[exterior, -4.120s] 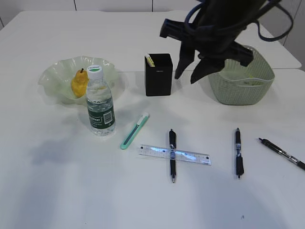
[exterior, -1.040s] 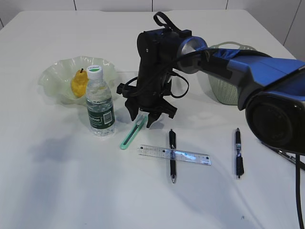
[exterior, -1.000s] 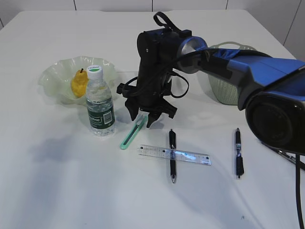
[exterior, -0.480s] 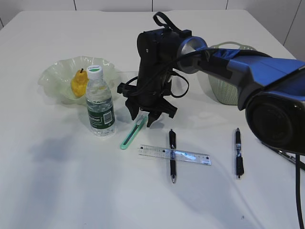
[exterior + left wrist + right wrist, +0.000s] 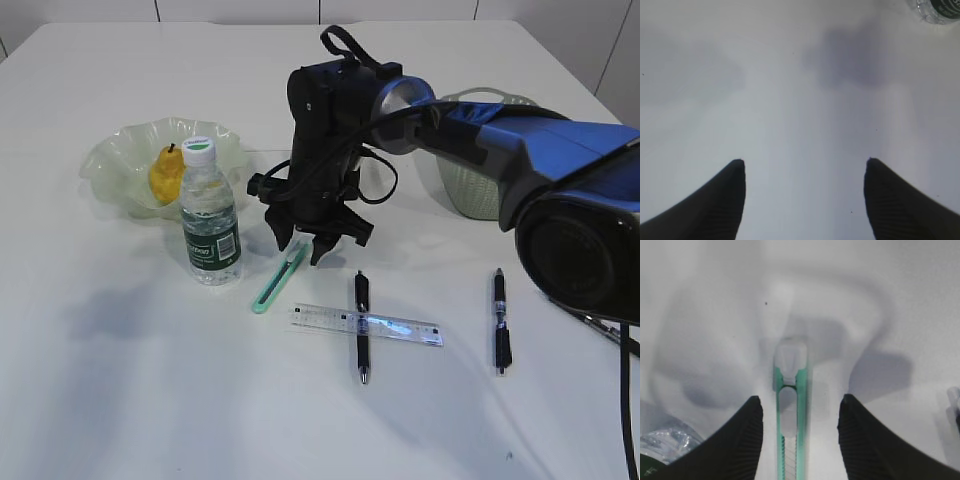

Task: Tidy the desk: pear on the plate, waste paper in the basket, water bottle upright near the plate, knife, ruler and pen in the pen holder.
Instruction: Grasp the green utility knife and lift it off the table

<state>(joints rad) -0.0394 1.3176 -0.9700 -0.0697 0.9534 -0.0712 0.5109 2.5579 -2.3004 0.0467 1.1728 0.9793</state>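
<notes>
While the right gripper straddles the knife, jaws released.
Bottle stands left; ruler and pen lie near-right.

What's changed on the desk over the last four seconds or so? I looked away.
The right gripper swung from above the basket over to the left and down; it now stands open astride the knife, not yet gripping it. Nothing was picked up or released. The pear, plate, water bottle, ruler and pens have not moved.
</notes>
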